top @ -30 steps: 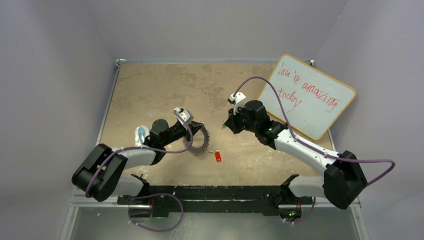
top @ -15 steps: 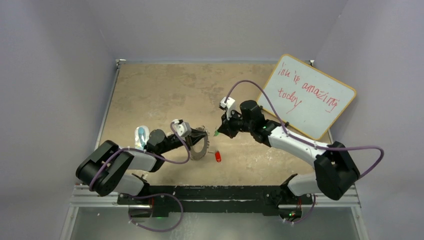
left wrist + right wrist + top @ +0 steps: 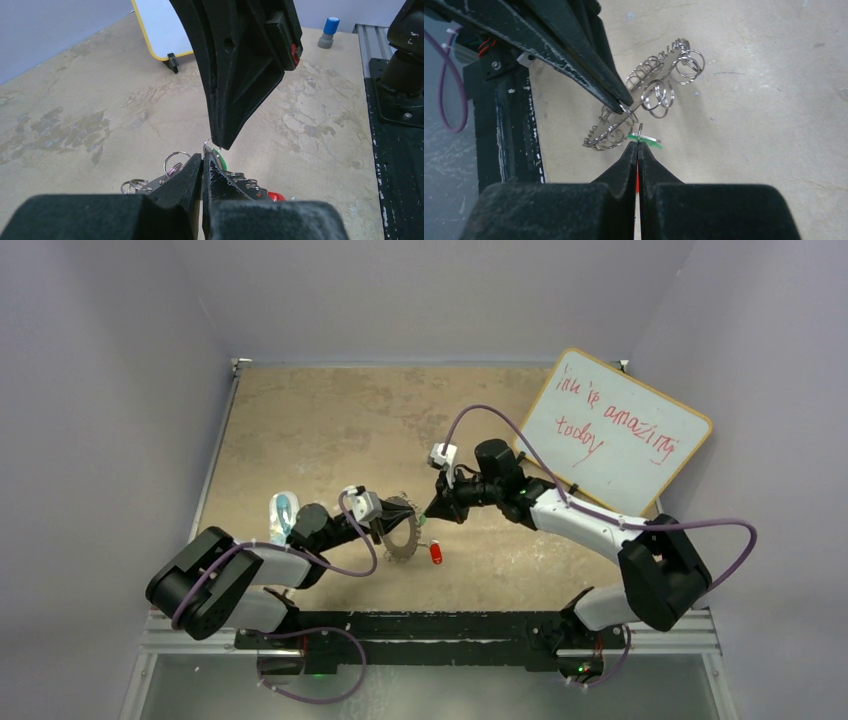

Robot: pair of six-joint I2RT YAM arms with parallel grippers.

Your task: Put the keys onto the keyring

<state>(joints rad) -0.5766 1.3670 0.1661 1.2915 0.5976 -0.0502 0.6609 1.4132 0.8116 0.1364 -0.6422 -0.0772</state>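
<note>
The keyring (image 3: 404, 537), a silvery ring fringed with small loops, is held on edge above the table, and my left gripper (image 3: 393, 519) is shut on its rim. In the left wrist view the jaws (image 3: 202, 161) are closed, with the ring's loops (image 3: 134, 185) showing on both sides. My right gripper (image 3: 426, 514) is shut on the green-headed key (image 3: 647, 139), its tip right at the keyring (image 3: 646, 92). The green key (image 3: 220, 160) touches or nearly touches the ring's rim. The red-headed key (image 3: 435, 553) lies loose on the table just below.
A whiteboard (image 3: 620, 430) with red writing leans at the back right. A clear bluish plastic object (image 3: 283, 508) lies beside the left arm. A blue-capped marker (image 3: 327, 34) stands near the right table edge. Black base rails (image 3: 420, 625) run along the near edge.
My right arm has swung left and down, bringing the green key up to the keyring. The left arm has drawn back slightly with the ring. The red key has not moved.
</note>
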